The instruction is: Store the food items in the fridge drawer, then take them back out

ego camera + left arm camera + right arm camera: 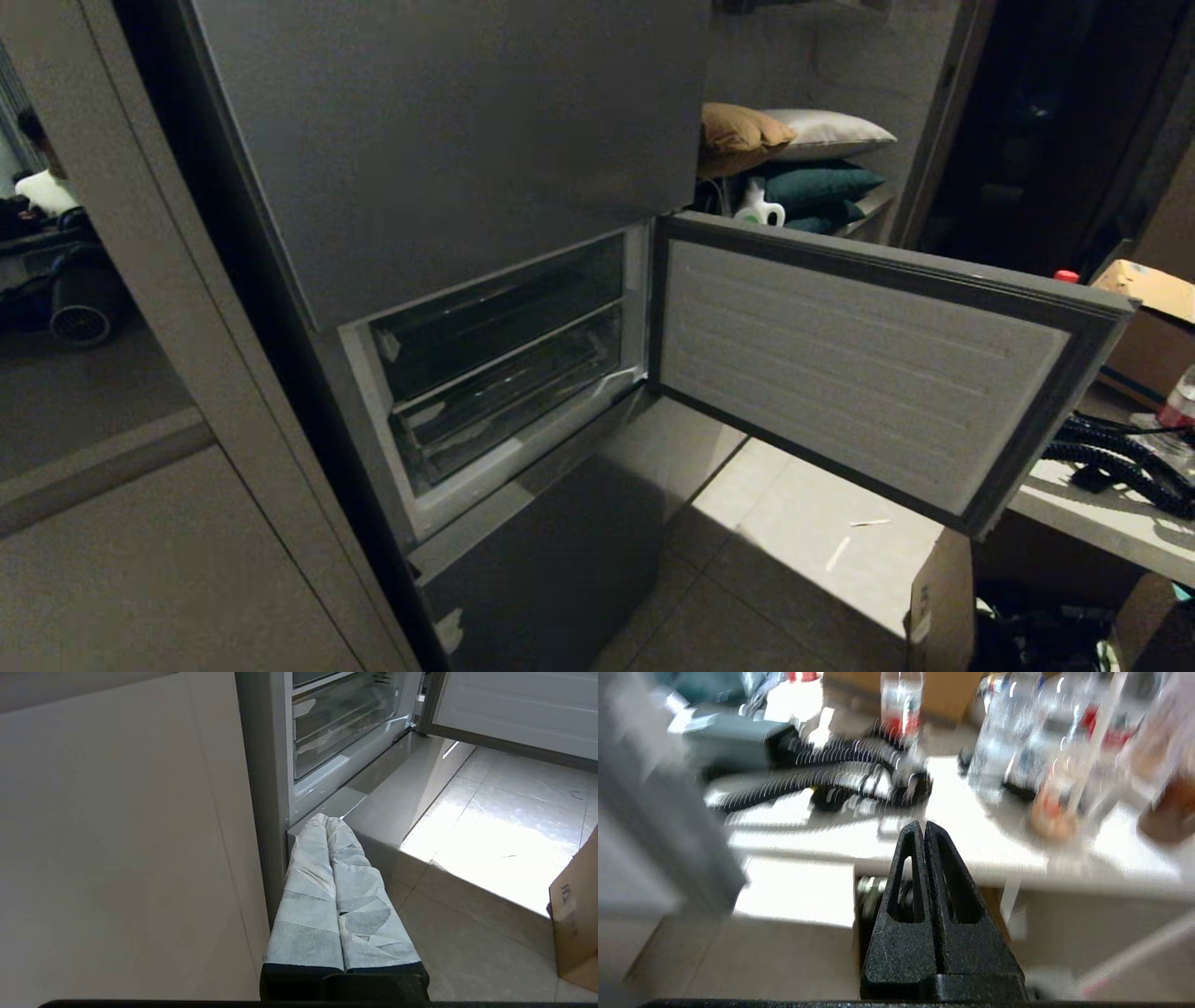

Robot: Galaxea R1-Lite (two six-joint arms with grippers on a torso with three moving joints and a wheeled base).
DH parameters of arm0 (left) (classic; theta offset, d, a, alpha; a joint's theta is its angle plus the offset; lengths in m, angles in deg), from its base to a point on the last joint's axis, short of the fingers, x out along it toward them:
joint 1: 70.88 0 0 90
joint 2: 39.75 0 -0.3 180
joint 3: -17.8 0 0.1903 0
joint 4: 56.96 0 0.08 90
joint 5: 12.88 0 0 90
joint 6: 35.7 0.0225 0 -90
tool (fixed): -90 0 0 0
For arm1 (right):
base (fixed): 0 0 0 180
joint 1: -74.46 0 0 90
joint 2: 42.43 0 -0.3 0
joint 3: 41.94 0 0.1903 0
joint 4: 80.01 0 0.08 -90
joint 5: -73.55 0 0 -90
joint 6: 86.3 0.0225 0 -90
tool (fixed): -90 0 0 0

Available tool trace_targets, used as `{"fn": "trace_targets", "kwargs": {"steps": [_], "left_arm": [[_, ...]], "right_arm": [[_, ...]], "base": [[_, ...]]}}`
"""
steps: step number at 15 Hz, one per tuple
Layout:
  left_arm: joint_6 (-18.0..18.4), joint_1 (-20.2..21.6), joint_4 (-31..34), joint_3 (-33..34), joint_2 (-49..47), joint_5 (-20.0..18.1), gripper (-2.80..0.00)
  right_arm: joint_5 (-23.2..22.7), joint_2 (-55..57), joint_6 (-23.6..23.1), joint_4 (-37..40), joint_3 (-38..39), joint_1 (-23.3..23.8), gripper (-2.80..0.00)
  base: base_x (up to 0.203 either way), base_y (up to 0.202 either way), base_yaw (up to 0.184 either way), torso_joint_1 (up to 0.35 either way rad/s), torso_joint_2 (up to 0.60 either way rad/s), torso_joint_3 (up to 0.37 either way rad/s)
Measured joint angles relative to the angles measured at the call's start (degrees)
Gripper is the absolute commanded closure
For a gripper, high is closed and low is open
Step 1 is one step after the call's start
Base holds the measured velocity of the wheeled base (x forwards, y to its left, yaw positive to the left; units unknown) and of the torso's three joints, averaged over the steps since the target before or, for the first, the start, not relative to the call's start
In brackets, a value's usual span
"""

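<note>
The grey fridge's middle door stands swung open to the right. Inside it the clear fridge drawer sits pushed in, under a second clear compartment; it also shows in the left wrist view. Neither arm shows in the head view. My left gripper, its fingers wrapped in pale tape, is shut and empty, low beside the fridge's bottom door. My right gripper is black, shut and empty, pointing at a white table. The food items cannot be made out; a blurred brown lump lies at that table's edge.
The white table at the right carries a black corrugated hose and several water bottles. A cardboard box stands on the floor below the open door. Pillows fill a shelf behind the fridge. A beige cabinet panel flanks the fridge's left.
</note>
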Motion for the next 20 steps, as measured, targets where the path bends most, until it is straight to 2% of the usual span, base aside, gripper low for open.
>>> {"fn": "trace_targets", "kwargs": {"steps": [2,9,11,13,16,20], "left_arm": [[0.0,0.0,0.0,0.0,0.0,0.0,0.0],[0.0,0.0,0.0,0.0,0.0,0.0,0.0],[0.1,0.0,-0.1,0.0,0.0,0.0,0.0],[0.1,0.0,-0.1,0.0,0.0,0.0,0.0],[0.2,0.0,0.0,0.0,0.0,-0.1,0.0],[0.2,0.0,0.0,0.0,0.0,-0.1,0.0]], "right_arm": [[-2.0,4.8,0.3,-0.1,-6.4,1.2,0.0],[-29.2,21.4,2.1,-0.1,-24.8,2.2,0.0],[-35.0,24.2,2.3,-0.1,-28.8,2.2,0.0],[-38.9,26.6,3.4,0.1,-33.8,2.0,0.0],[-40.3,31.0,4.2,1.8,-41.2,-1.3,0.0],[-35.9,34.5,4.7,2.0,-44.1,-6.7,0.0]], "base": [[0.0,0.0,0.0,0.0,0.0,0.0],[0.0,0.0,0.0,0.0,0.0,0.0],[0.0,0.0,0.0,0.0,0.0,0.0],[0.0,0.0,0.0,0.0,0.0,0.0],[0.0,0.0,0.0,0.0,0.0,0.0],[0.0,0.0,0.0,0.0,0.0,0.0]]}}
